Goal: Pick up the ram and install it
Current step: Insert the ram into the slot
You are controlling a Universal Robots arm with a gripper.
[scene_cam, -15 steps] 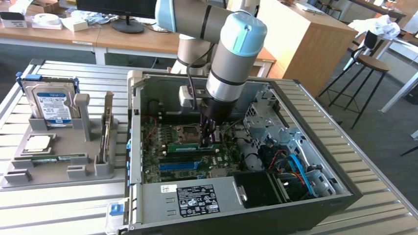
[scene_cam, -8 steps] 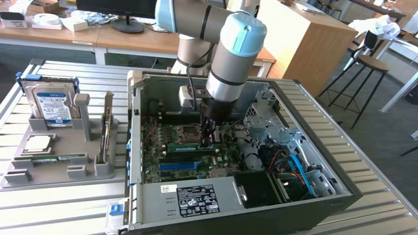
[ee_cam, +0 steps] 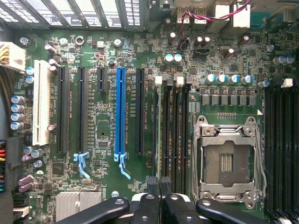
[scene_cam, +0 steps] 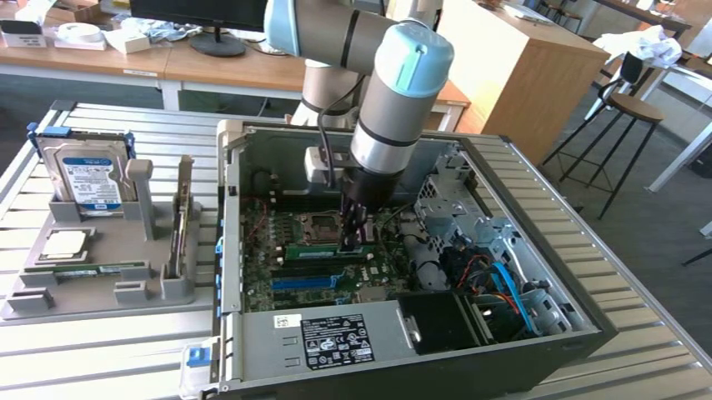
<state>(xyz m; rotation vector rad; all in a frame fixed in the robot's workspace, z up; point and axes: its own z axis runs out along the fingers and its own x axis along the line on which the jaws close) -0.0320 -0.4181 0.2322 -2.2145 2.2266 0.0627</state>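
Your black pincer (ee_cam: 161, 198) closed to a hairline on the ram (scene_cam: 315, 247), thin green stick standing edge-up on the motherboard (ee_cam: 105, 126), just beside the square, steel-framed CPU socket (ee_cam: 227, 161)

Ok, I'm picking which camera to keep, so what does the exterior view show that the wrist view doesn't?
Exterior view: the arm, the open case, and a grey tray holding a hard drive and a second green stick. Wrist view: the white slot and small capacitors. Both: the shut gripper at the ram in its slot, beside the empty CPU socket.
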